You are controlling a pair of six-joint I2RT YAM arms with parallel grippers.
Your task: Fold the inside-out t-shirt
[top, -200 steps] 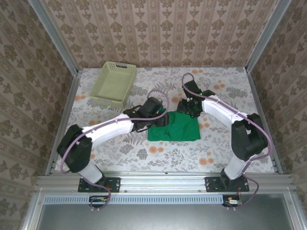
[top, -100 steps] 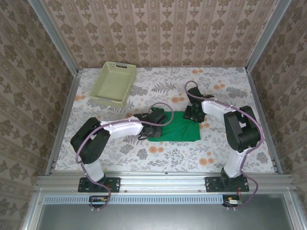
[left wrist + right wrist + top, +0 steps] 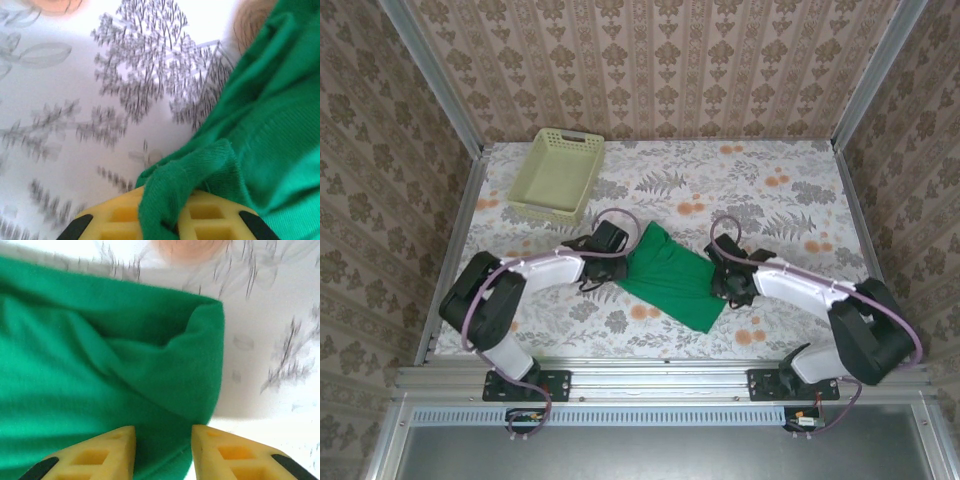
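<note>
The inside-out t-shirt (image 3: pixel 672 276) is a bright green folded bundle lying slantwise on the flowered table, between the two arms. My left gripper (image 3: pixel 609 254) sits at its left edge. In the left wrist view this gripper (image 3: pixel 162 216) is shut on a bunched fold of the t-shirt (image 3: pixel 272 125), and green cloth is squeezed between the yellow fingers (image 3: pixel 215 220). My right gripper (image 3: pixel 729 281) is at the shirt's right edge. In the right wrist view its jaws (image 3: pixel 164 441) stand apart over the corner of the t-shirt (image 3: pixel 100 365), with cloth lying in the gap.
A pale yellow-green lattice basket (image 3: pixel 558 172) stands at the back left, well away from the shirt. Metal rails (image 3: pixel 455 235) and patterned walls close the table in on both sides. Bare flowered tabletop (image 3: pixel 770 190) lies behind the shirt.
The left gripper closed on the shirt's left edge and pulled left. The right gripper came nearer along the right edge, its jaws narrowing. The shirt turned from square to slanted.
</note>
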